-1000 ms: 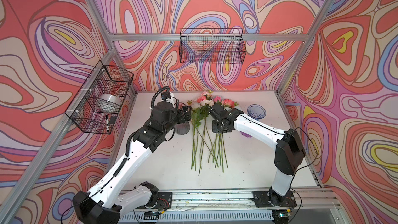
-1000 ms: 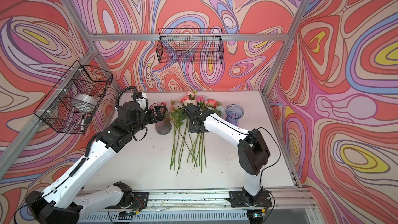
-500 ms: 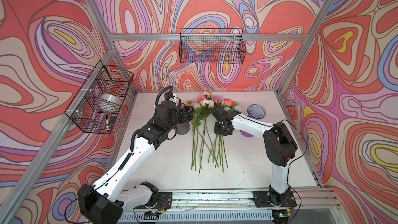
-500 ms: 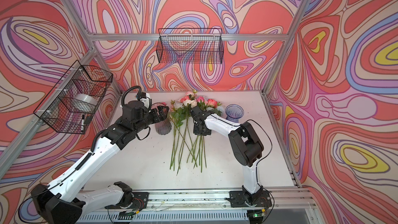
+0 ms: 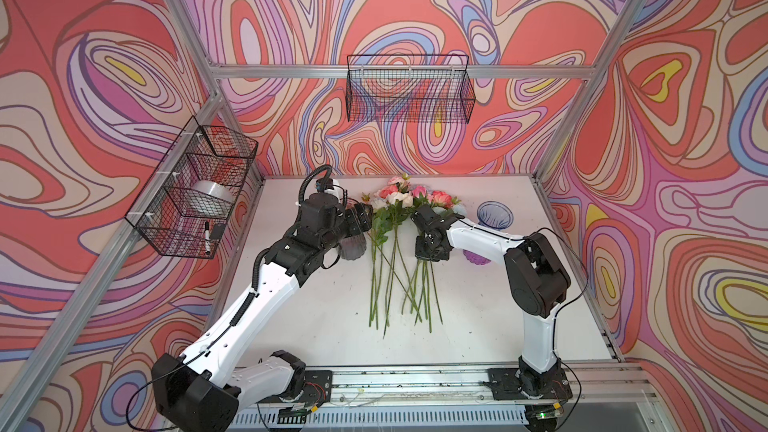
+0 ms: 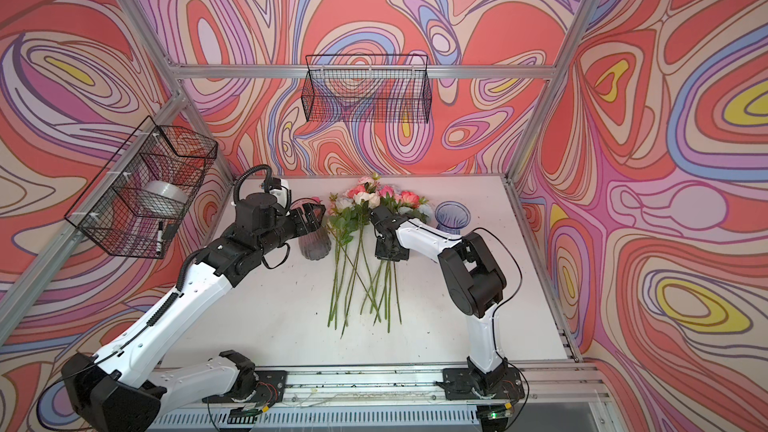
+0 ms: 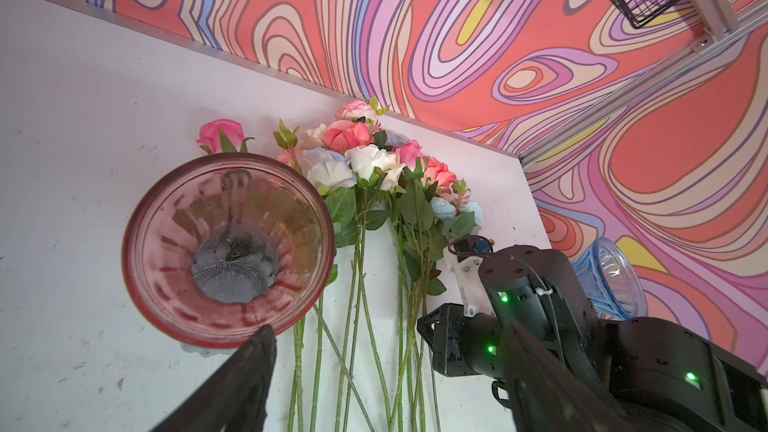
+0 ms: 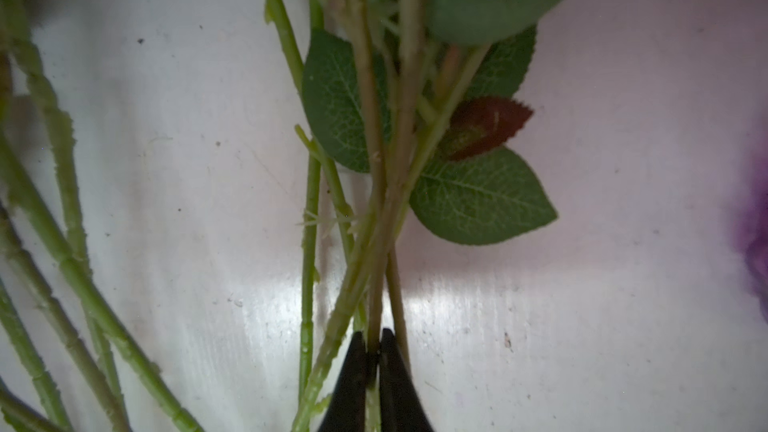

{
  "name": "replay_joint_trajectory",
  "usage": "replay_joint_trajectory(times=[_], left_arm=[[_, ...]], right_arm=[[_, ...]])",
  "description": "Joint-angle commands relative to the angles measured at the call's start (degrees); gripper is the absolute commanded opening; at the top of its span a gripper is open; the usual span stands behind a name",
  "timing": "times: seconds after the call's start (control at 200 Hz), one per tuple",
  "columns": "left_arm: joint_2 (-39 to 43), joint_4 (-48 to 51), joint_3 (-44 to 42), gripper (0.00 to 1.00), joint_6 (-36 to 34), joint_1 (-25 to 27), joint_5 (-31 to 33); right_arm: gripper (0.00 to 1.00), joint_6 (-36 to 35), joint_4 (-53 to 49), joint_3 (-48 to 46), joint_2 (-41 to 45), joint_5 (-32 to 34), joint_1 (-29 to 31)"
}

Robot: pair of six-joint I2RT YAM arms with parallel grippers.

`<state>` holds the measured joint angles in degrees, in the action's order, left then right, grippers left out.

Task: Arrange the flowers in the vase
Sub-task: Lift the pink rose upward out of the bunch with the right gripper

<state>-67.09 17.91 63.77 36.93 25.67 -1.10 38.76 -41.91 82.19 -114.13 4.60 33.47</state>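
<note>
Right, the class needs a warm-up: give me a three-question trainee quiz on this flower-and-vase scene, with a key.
1. True or false: the flowers already stand in a vase.
2. The right gripper is shut on: A a bloom; B a green stem; C a vase rim.
3. Which vase is nearer the open left gripper, the pink vase or the blue vase?
Key: 1 false; 2 B; 3 the pink vase.
</note>
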Motion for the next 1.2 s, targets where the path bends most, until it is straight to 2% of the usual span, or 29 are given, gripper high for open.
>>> replay_joint_trajectory(times=[0.0,0.165,0.466,0.756,1.046,1.192], left_arm=[[-0.4,-0.7,0.5,0.85,1.3,-0.7,-1.2],[-0.5,-0.9,0.5,0.84,1.6,-1.2,-1.8],[-1.1,-1.0,0.7,0.84,2.2,-2.0,-3.4],[-1.4,-1.4,0.5,0.83,2.3,-2.3,-4.2],[-2.6,-2.4,0.5,0.82,2.2,-2.3,-9.4],[-2.6,-6.4,0.0,0.81,2.0,-2.3,-12.9]], right_arm=[[0.05,0.4,1.1,-1.1,-0.3,-0.2,-0.7],[0.01,0.8,2.1,-2.5,1.5,-1.3,-1.1],[0.0,0.7,2.2,-4.8,10.6,-0.8,-1.1],[0.0,-1.9,0.5,-3.3,16.5,0.8,-1.0],[0.0,-3.7,5.0,-5.0,23.0,0.4,-0.8],[0.0,-5.4,8.9,-7.5,27.3,0.5,-0.5]])
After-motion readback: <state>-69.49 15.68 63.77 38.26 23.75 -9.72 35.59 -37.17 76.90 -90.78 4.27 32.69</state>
